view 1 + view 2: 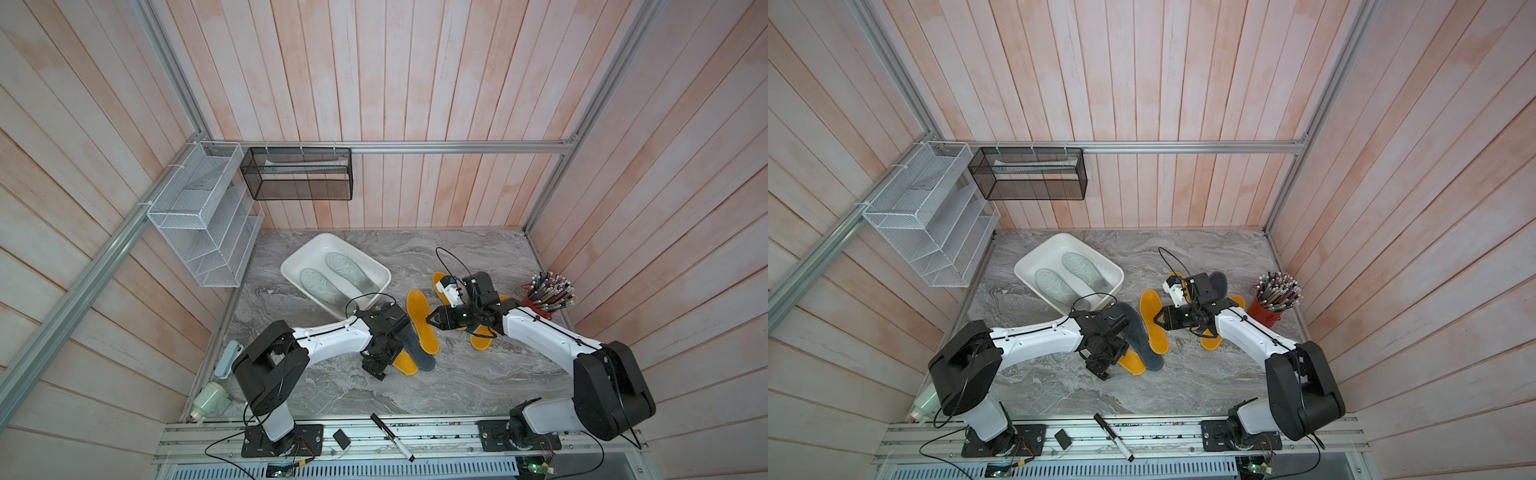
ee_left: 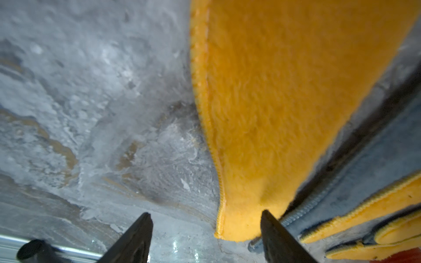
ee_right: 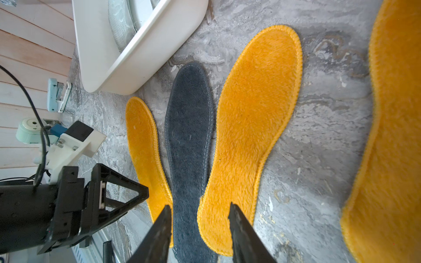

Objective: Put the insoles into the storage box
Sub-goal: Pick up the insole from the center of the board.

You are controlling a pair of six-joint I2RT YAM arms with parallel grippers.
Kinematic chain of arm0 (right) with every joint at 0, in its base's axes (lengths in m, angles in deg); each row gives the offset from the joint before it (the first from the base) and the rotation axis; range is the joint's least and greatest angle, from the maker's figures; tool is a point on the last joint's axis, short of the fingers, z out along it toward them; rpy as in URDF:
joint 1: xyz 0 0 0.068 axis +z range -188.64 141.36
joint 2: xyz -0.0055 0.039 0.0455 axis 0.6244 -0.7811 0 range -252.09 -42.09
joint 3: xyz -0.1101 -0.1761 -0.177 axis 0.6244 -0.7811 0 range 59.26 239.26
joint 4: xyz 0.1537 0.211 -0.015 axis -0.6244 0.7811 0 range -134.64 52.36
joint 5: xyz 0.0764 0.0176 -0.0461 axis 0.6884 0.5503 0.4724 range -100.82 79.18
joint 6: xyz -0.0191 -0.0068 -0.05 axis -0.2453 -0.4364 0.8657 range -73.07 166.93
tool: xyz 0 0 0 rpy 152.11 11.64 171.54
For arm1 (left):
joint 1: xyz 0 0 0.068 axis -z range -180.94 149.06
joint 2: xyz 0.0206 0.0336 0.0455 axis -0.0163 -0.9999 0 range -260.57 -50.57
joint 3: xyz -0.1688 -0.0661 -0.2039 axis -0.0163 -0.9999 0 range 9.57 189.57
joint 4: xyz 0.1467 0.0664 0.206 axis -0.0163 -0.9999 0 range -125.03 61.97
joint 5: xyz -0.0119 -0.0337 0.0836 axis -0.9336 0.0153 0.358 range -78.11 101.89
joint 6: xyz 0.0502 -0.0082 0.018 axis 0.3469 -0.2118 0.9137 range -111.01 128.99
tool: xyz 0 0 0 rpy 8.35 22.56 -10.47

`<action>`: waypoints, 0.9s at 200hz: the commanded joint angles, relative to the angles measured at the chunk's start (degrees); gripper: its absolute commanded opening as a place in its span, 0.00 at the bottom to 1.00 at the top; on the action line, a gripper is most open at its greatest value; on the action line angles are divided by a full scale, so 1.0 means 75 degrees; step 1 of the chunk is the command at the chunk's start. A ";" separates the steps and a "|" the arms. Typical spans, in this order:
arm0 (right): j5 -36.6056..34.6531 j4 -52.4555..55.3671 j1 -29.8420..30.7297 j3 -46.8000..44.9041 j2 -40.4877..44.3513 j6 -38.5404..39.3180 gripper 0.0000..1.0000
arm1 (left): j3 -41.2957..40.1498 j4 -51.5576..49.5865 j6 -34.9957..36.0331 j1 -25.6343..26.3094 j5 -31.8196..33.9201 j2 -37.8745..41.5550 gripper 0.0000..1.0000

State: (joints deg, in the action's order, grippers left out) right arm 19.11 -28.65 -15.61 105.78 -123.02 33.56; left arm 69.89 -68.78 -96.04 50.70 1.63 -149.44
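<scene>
- The insoles: two pale insoles (image 1: pixel 318 284) lay flat, side by side, in the storage box (image 1: pixel 320 241). The orange and grey ones lay out on the marbled table (image 1: pixel 415 386), close to the box.
- Handling, as judged: the fleecy pads looked light, thin and floppy, with a stitched rim. Lying flat, they offered no raised edge. The narrow end seemed the best hold, with one finger worked under the rim. Held at one end, a pad would probably droop, so it should enter the box lengthwise.
- The left gripper (image 2: pixel 205 213) had its jaws set wide, straddling the narrow end of an orange insole (image 2: pixel 284 102). It gripped nothing yet.
- The right gripper (image 3: pixel 200 205) had its jaws partly apart and was empty. It hovered over the near ends of a dark grey insole (image 3: pixel 189 136) and a second orange insole (image 3: pixel 257 118), which lay touching side by side.
- Hard to make out: the left wrist view was close and blurred, so I could not tell whether a fingertip (image 2: pixel 273 227) pressed the fleece.
- In both top views the left wrist covered most of its target insole, and the right arm covered parts of two more orange ones.
- A second grey insole (image 1: pixel 1219 280) showed only in a top view, behind the right wrist.
</scene>
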 commanded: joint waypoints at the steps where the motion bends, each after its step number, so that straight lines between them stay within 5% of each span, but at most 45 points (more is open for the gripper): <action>1: 0.0176 -0.0229 -0.0065 -0.0131 0.0010 0.0027 0.43 | 0.0094 -0.0234 0.0000 -0.0029 -0.0134 -0.0416 0.73; 70: 0.0275 -0.0324 -0.0221 -0.0249 0.0068 0.0030 0.43 | 0.1003 -0.1416 0.0474 -0.0041 0.0378 -0.1061 0.67; 180: 0.0334 -0.0397 -0.0446 -0.0364 0.0070 0.0093 0.43 | 0.0185 -0.1264 0.0540 0.0017 0.0639 -0.0570 0.36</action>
State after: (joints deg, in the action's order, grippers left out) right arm 20.88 -31.12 -18.41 103.97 -123.02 33.58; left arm 73.60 -76.21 -92.11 50.59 4.12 -153.61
